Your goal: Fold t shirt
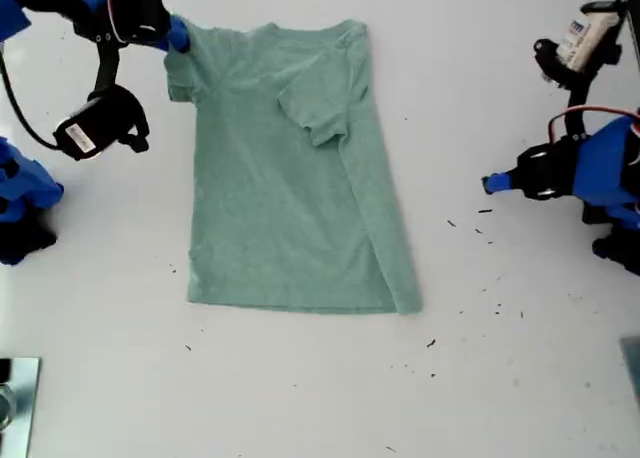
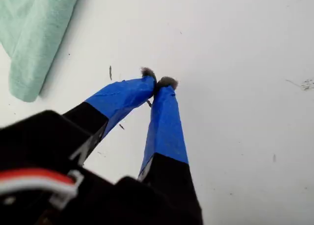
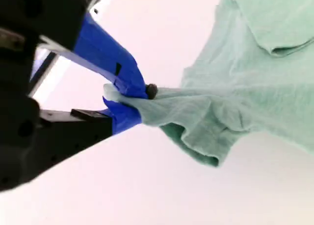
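The sage-green t shirt [image 1: 290,178] lies flat on the white table, neck toward the exterior view's top. Its side at the exterior view's right is folded inward, with that sleeve [image 1: 315,113] lying across the chest. My second gripper [image 1: 178,35] is shut on the shirt's sleeve at the exterior view's top left; the second wrist view shows the blue fingers [image 3: 125,77] pinching bunched fabric of the t shirt [image 3: 245,87]. My first gripper [image 1: 490,183] hovers at the exterior view's right, apart from the shirt. It is shut [image 2: 158,82] on nothing, with a t shirt corner [image 2: 34,33] off to one side.
Small dark specks [image 1: 485,218] are scattered over the table toward the exterior view's lower right. A metallic object [image 1: 15,398] sits at the exterior view's bottom-left corner. Both arm bases stand at the exterior view's left [image 1: 25,198] and right [image 1: 615,178] edges.
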Motion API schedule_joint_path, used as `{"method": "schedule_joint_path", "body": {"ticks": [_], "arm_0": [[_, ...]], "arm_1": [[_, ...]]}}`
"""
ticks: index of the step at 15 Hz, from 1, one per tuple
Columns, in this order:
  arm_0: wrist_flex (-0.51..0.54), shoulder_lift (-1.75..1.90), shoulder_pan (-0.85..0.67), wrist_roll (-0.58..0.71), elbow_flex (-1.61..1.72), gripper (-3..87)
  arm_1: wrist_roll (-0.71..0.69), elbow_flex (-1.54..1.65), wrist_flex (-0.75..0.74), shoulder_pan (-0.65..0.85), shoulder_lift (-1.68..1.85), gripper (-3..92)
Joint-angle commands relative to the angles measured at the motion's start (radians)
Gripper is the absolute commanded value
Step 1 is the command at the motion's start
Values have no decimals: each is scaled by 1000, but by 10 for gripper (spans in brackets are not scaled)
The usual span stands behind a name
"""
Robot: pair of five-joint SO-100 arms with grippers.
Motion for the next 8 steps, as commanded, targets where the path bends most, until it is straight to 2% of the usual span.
{"method": "schedule_joint_path", "body": {"ticks": [1, 4, 8], "arm_0": [[-81, -64, 183, -29, -160, -2], [-129, -476, 347, -40, -534, -2], [-101, -916, 336, -32, -960, 0]], "arm_1": [[14, -11, 9, -8, 8, 25], [29, -12, 17, -20, 8, 25], [46, -14, 28, -28, 11, 25]]}}
